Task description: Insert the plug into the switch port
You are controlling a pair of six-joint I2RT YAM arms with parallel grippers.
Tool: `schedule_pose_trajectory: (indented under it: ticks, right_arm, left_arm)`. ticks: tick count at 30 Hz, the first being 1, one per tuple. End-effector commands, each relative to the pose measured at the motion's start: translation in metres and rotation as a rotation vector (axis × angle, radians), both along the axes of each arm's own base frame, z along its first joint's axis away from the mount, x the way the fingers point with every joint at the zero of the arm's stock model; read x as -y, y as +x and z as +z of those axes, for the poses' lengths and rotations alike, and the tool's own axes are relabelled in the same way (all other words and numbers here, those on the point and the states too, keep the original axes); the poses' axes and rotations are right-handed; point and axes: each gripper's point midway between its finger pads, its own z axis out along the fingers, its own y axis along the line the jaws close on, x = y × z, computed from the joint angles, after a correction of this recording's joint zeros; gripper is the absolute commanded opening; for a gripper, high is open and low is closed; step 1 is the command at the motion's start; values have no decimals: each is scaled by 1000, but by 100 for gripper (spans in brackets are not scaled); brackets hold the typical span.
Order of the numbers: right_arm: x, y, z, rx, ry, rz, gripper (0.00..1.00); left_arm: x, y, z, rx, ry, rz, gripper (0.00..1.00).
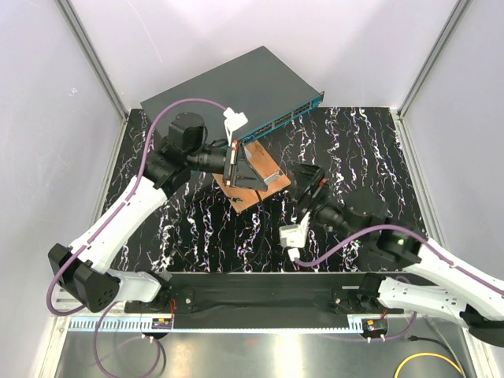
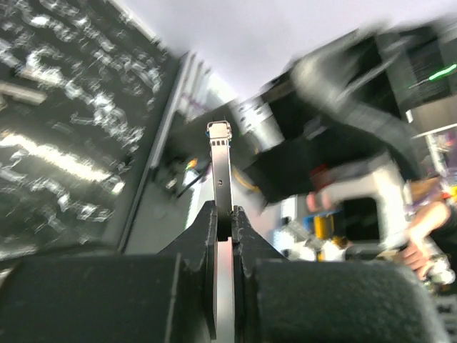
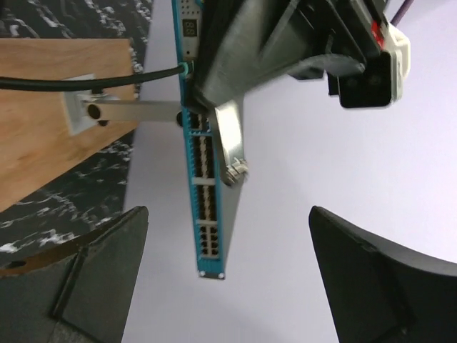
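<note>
The plug [image 2: 220,168] is a thin, flat strip of bright metal with a small latch loop at its tip. It is clamped edge-on between the fingers of my left gripper [image 2: 223,214]. Most of its length sticks out forward, I judge so that my right gripper can take its free end. In the right wrist view its tip is up in the air, well away from the switch [image 3: 203,193], and only overlaps the port rows on the narrow teal front. I judge it is not yet seated. The switch is a flat, dark grey metal box lying at the far side of the black, white-veined table [image 1: 354,157], its front angled toward me. A copper-brown board [image 1: 236,194] lies just before it. My right gripper [image 1: 309,183] hovers near, jaws spread wide and empty, probably to take the plug from my left gripper.
</note>
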Motion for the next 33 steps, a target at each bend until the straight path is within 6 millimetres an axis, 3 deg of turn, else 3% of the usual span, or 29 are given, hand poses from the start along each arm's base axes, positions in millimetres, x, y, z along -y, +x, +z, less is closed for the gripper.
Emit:
schedule_pose_trajectory:
  ticks: [1,2,4,5,7,8,9,12,15,22,33]
  right_arm:
    - [29,-9,-28,-286,-79,-94,100]
    - [31,-13,-20,-345,-38,-99,100]
    - [32,-23,-32,-438,-73,-84,95]
    - [31,-27,-26,-494,-42,-82,89]
    - [28,-40,-45,-620,-119,-63,83]
    - [26,-47,-37,-687,-93,-53,82]
    - [28,-59,-49,-764,-144,-36,79]
    - [21,-74,-56,-879,-172,0,75]
    - [9,-72,-53,-858,-116,43,75]
    - [-17,-71,-42,-874,-12,116,61]
    - [-24,-67,-46,-908,19,96,57]
  left_arm:
    - [-14,-12,-4,136,31,-51,0]
    - [-16,-17,-9,118,39,-69,0]
    - [-18,-20,-13,133,51,-84,0]
    - [-19,-22,-17,115,61,-90,0]
    - [-20,-23,-22,106,73,-96,0]
    - [-21,-25,-23,99,73,-102,0]
    - [-22,-26,-24,92,76,-102,0]
    - [-23,-33,-29,64,69,-121,0]
    - [-21,-43,-29,55,49,-157,0]
    - [-18,-61,-30,31,28,-246,0]
    - [-21,-75,-37,-13,15,-283,0]
